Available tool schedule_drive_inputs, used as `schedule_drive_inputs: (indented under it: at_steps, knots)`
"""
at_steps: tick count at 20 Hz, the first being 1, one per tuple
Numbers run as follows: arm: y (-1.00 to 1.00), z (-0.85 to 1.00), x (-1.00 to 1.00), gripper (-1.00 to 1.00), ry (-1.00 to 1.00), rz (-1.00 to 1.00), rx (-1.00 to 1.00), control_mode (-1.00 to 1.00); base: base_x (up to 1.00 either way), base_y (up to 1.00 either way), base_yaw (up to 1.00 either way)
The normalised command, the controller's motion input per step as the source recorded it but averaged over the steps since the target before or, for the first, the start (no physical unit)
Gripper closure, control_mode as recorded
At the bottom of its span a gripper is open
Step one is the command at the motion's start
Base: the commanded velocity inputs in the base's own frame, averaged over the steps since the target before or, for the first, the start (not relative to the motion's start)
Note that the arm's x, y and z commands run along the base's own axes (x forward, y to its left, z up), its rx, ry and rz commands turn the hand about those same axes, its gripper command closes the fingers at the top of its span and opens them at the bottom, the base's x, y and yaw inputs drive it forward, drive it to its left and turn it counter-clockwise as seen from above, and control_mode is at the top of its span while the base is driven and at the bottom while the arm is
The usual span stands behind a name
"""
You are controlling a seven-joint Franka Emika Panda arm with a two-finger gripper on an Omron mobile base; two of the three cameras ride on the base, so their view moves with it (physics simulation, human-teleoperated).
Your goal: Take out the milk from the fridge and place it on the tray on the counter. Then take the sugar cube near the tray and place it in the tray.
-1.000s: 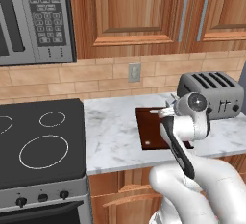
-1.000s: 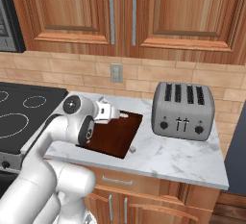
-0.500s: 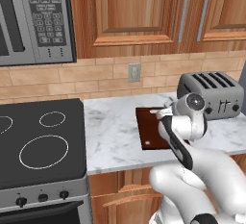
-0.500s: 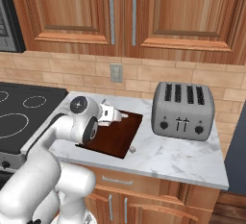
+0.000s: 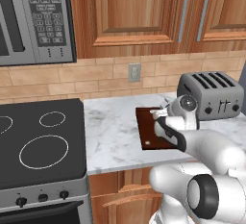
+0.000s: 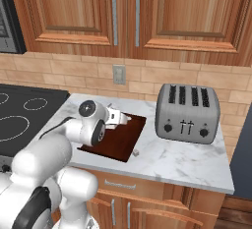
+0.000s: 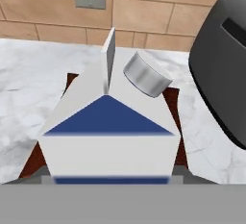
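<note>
Gripping the milk [image 7: 109, 127] upright between its jaws, the gripper [image 6: 119, 118] hangs over the tray's [image 6: 128, 137] back edge — carton in front of the hand, sugar cube [image 6: 136, 151] off the tray's front-right corner — set-down comes first

We count one milk carton [image 7: 108, 127], with one grey round cap [image 7: 146, 74] on its sloped top. One dark brown tray [image 6: 120, 137] lies on the one marbled bench [image 5: 113, 134]. One tiny white sugar cube [image 6: 136, 151] sits on the stone just beside the tray's near edge. There is one silver toaster [image 6: 188, 113] with four slots, one wall outlet [image 6: 118, 74], one microwave [image 5: 33, 18] and one black stovetop [image 5: 38, 143], on which we see three white rings. Under the stovetop's front edge we count three knobs [image 5: 43, 198]. On the upper cabinet doors we count two long bar handles [image 6: 114, 14].
</note>
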Motion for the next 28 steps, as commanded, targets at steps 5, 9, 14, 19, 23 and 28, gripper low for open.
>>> schedule_drive_inputs:
  at_steps: [5,9,14,19,23,28]
  knots:
    - [0.00,-0.19,0.23,1.00,0.00,0.00,0.00,-1.00,0.00,0.00,0.00]
    - [0.00,-0.25,0.15,1.00,0.01,0.00,0.03,-1.00,0.00,0.00,0.00]
    - [0.00,-0.38,0.19,1.00,0.00,0.00,0.01,-1.00,0.00,0.00,0.00]
    - [0.00,-0.37,0.19,1.00,0.01,0.00,0.03,-1.00,0.00,0.00,0.00]
    - [0.00,-0.35,0.20,1.00,0.03,0.00,0.00,-1.00,0.00,0.00,0.00]
    - [0.00,-0.31,0.09,1.00,0.03,0.00,0.00,-1.00,0.00,0.00,0.00]
